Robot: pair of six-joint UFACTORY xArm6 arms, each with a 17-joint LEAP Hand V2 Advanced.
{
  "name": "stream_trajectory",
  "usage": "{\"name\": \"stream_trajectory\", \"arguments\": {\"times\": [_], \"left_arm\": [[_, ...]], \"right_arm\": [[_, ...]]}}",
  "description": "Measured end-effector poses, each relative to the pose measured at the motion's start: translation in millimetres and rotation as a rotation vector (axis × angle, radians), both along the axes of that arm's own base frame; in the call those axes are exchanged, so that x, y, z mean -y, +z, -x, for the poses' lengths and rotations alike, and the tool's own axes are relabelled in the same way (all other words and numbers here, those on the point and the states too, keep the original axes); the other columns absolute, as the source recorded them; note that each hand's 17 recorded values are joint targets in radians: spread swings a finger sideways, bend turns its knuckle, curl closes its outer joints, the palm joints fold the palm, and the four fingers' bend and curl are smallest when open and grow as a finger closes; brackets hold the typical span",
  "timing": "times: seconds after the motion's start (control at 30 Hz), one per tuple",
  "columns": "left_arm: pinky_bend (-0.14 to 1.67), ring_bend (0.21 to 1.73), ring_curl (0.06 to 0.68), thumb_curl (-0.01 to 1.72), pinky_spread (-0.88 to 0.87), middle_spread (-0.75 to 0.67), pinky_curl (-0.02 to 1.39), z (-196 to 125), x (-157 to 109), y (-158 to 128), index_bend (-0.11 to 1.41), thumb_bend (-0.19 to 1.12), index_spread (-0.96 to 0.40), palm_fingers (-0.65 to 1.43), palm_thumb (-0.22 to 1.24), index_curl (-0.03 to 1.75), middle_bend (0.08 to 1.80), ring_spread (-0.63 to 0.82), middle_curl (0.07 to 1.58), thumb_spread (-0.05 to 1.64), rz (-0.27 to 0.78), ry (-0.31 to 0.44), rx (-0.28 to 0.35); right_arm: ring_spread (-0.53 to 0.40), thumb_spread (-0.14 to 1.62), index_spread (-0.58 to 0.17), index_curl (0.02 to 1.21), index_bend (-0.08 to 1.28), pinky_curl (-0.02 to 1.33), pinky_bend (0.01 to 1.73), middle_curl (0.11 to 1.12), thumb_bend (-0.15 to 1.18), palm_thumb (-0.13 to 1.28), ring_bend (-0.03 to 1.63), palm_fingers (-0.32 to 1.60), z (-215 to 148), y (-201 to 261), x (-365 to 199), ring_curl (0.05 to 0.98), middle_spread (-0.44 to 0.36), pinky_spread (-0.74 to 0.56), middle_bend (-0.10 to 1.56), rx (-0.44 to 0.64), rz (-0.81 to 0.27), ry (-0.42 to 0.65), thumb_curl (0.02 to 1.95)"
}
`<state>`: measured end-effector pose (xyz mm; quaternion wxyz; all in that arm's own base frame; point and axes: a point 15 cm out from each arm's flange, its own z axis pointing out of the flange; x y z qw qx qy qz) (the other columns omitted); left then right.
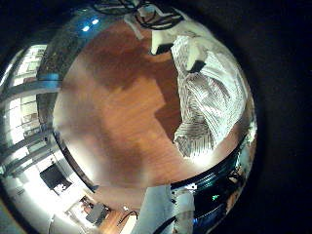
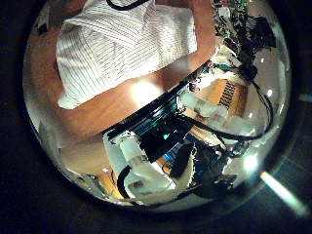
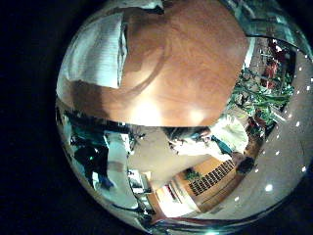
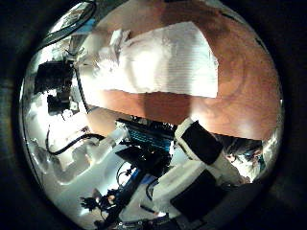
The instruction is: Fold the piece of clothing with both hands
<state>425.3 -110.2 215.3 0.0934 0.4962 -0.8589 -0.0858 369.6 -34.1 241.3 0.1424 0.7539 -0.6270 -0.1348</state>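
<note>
While the striped shirt (image 2: pixel 127 44) lies on the wooden table (image 3: pixel 186 69), neither hand's grip is discernible.

A rectangular wooden table (image 3: pixel 186 69) with a warm reddish-brown top carries a single item: a white garment with fine dark stripes (image 2: pixel 127 44). The garment (image 4: pixel 173 59) lies flat on the wood in a roughly rectangular, partly folded shape, one edge close to the table's rim (image 2: pixel 146 93) and a rumpled part at one end (image 1: pixel 210 97). The rest of the tabletop (image 1: pixel 117 117) is bare wood, catching a bright patch of light.
</note>
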Motion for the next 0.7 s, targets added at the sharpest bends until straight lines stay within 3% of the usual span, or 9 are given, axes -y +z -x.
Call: {"name": "stream_trajectory", "arguments": {"times": [0.13, 0.47, 0.7], "left_arm": [[0.39, 0.67, 0.249, 0.22, 0.55, 0.42, 0.36, 5.5, 0.8, -10.1, 0.1, -0.06, -0.06, -0.12, -0.07, 0.18, 0.17, 0.47, 0.3, 0.97, 0.014, 0.0, 0.04], [0.38, 0.64, 0.239, 0.19, 0.55, 0.41, 0.34, 20.4, -3.2, -34.5, 0.11, -0.06, -0.05, -0.1, -0.07, 0.15, 0.18, 0.48, 0.28, 1.0, 0.001, 0.006, 0.003], [0.37, 0.63, 0.234, 0.18, 0.55, 0.4, 0.33, 20.4, -1.7, -36.9, 0.11, -0.06, -0.05, -0.1, -0.07, 0.15, 0.18, 0.48, 0.27, 1.0, -0.001, 0.004, -0.002]], "right_arm": [[0.056, 1.24, -0.313, 0.3, 0.14, 0.32, 0.49, 0.39, -0.03, 0.6, 0.55, 0.1, 2.0, -24.8, -6.7, 0.305, -0.018, 0.36, 0.28, 0.041, -0.002, 0.023, 0.37], [0.039, 1.16, -0.294, 0.28, 0.16, 0.31, 0.48, 0.38, -0.04, 0.52, 0.55, 0.12, 13.9, -63.5, -17.3, 0.298, -0.004, 0.34, 0.28, 0.028, 0.007, 0.074, 0.35], [0.044, 1.12, -0.278, 0.29, 0.16, 0.3, 0.45, 0.38, -0.03, 0.47, 0.53, 0.13, 16.2, -90.0, -11.7, 0.287, 0.009, 0.32, 0.27, 0.012, 0.058, 0.111, 0.34]]}}
